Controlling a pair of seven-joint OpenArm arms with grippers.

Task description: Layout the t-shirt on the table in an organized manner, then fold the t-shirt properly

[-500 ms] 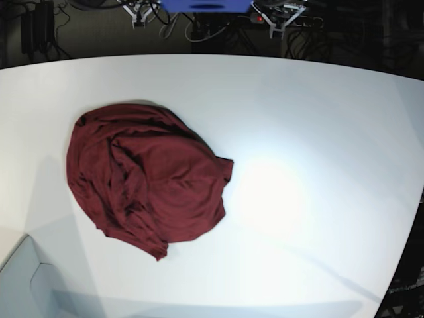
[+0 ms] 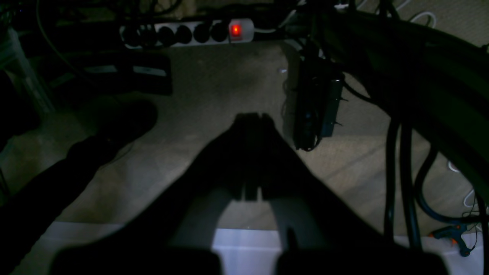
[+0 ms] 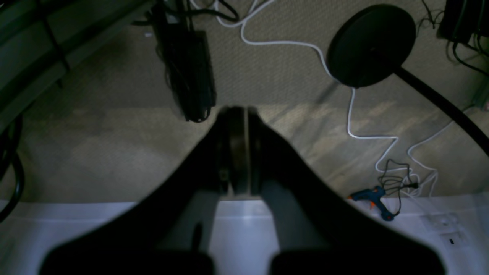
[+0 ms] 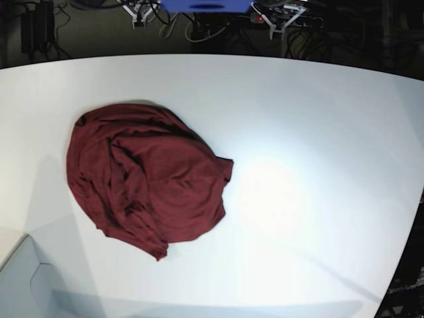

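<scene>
The t-shirt (image 4: pixel 146 179) is a dark maroon crumpled heap on the left half of the white table (image 4: pixel 305 112), with folds bunched over each other and no sleeve laid out. Both grippers show at the top edge of the base view. In the left wrist view my left gripper (image 2: pixel 252 118) is shut with nothing between its fingers, hanging over the carpet beyond the table edge (image 2: pixel 244 248). In the right wrist view my right gripper (image 3: pixel 238 112) is likewise shut and empty, past the table edge (image 3: pixel 244 229). The t-shirt is out of both wrist views.
A pale grey box corner (image 4: pixel 26 285) sits at the table's front left. On the floor behind the table lie a power strip (image 2: pixel 187 32) with a red light, dark cables (image 2: pixel 397 172), a black round stand base (image 3: pixel 370 44) and a blue glue gun (image 3: pixel 372 196).
</scene>
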